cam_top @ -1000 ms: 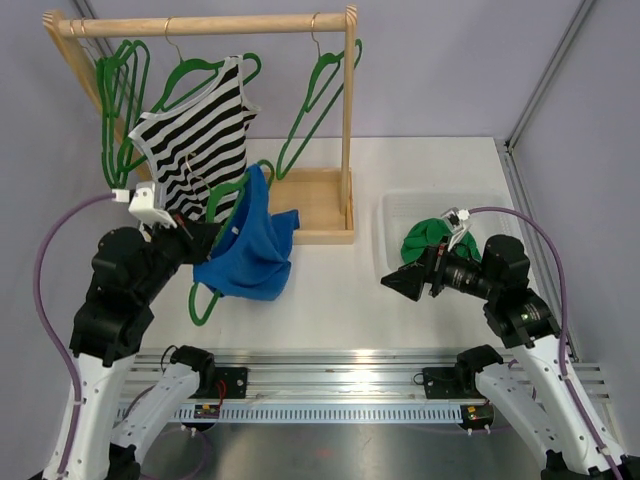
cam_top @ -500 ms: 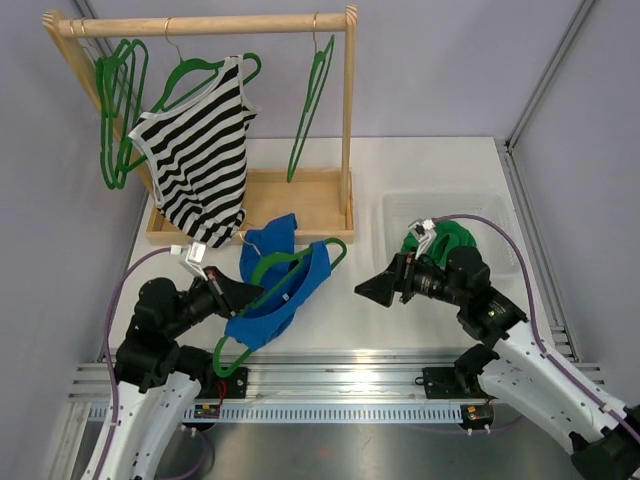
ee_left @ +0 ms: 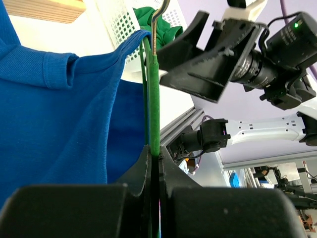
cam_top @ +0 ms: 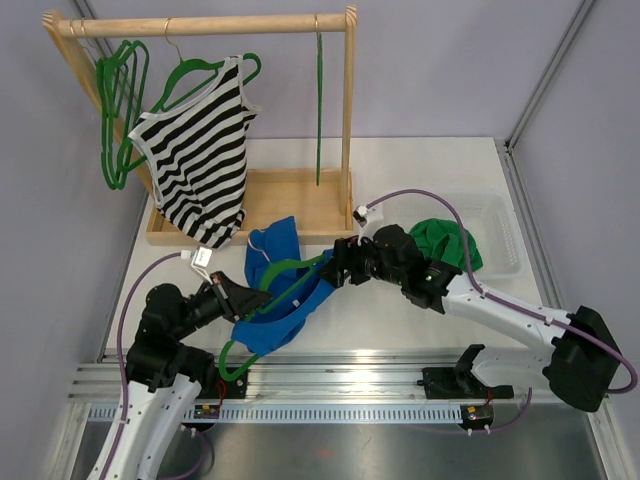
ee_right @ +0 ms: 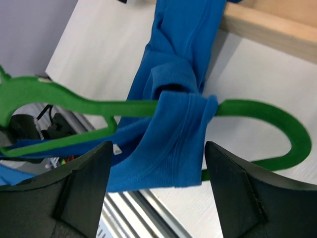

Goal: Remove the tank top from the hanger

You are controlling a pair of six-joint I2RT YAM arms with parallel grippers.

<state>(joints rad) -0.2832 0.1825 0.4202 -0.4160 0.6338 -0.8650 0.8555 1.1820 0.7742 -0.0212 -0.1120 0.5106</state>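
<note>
While the left gripper (cam_top: 240,297) sits in the lower left of the overhead frame, its jaws are pinched tight on the green hanger (cam_top: 290,268), and the left wrist view shows the hanger's thin bar (ee_left: 154,99) rising straight out from between the closed fingers. Draped on that hanger over the table, low and centre in the overhead frame, is the blue tank top (cam_top: 280,320), one strap looped round the hanger's arm near its curved end (ee_right: 124,106). From the right, the right gripper (cam_top: 340,268) reaches in with jaws spread wide, one finger (ee_right: 84,183) on each side of that strap, holding nothing. At upper left, a striped top (cam_top: 195,160) hangs on the wooden rack (cam_top: 200,25)
</note>
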